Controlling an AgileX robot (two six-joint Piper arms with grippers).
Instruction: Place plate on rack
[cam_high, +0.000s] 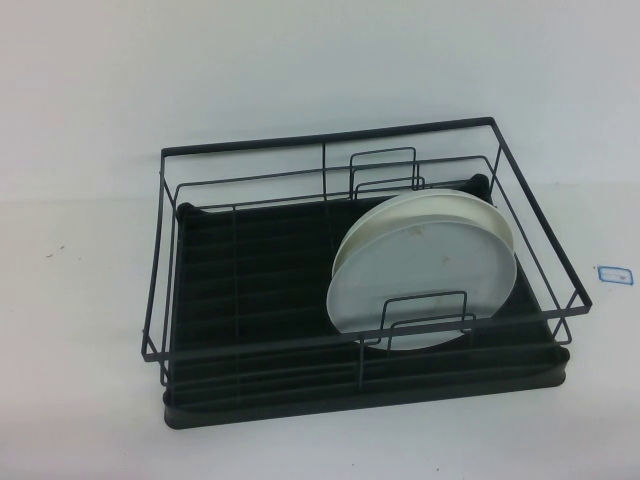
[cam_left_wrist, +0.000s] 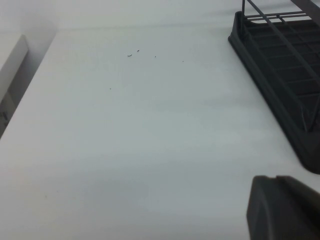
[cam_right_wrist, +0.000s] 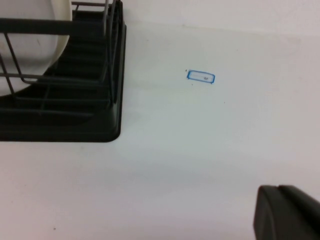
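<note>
The black wire rack (cam_high: 250, 300) stands mid-table on its ribbed black tray. The pale grey-white plate (cam_high: 420, 275) stands on edge in the rack's right half, held by a low wire divider and leaning back on a creamier white plate (cam_high: 455, 203). Neither arm shows in the high view. My left gripper (cam_left_wrist: 275, 178) hangs shut and empty over bare table left of the rack (cam_left_wrist: 280, 65). My right gripper (cam_right_wrist: 278, 188) hangs shut and empty over bare table right of the rack (cam_right_wrist: 100, 125), where a plate's edge (cam_right_wrist: 30, 40) shows behind the wires.
A small blue-edged label (cam_high: 612, 273) lies on the white table right of the rack; it also shows in the right wrist view (cam_right_wrist: 201, 77). The rack's left half holds no dishes. A few dark specks (cam_left_wrist: 131, 54) lie on the table at the left.
</note>
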